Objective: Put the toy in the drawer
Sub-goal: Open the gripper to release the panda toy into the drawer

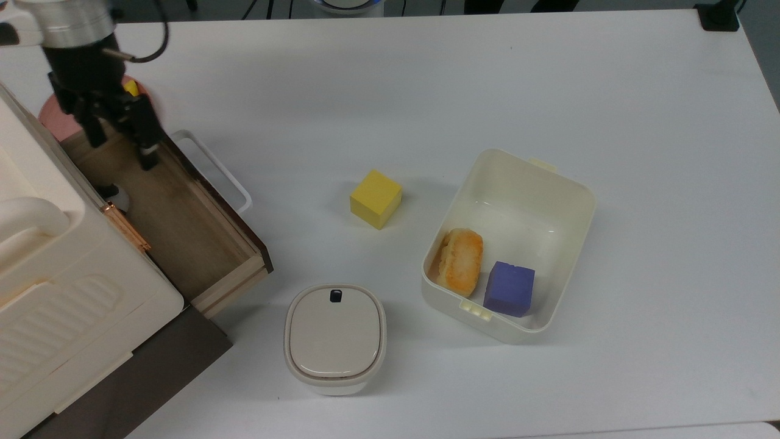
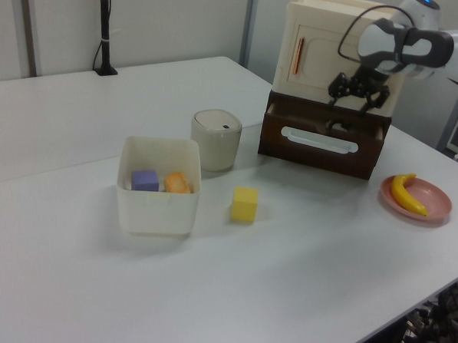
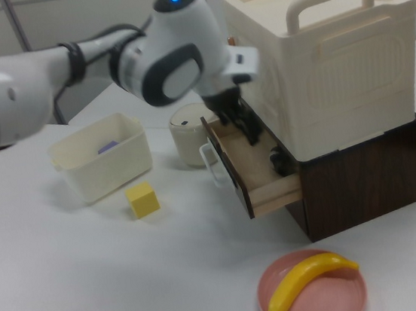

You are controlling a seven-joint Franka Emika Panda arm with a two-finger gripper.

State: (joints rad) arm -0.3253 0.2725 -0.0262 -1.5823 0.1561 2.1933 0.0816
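At the upper left of the top view the gripper is spread and empty above the drawer, the toy is lodged at its back by the cabinet, so only withdrawal seems needed.

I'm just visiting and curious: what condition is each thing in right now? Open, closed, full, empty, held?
drawer: pulled open, toy inside
toy: lying in the drawer's back corner, released
tool: open, empty, above the drawer
open tub: lidless, holding a purple cube and a bun
round container: lid on
yellow cube: loose on the table
pink plate: holding a banana
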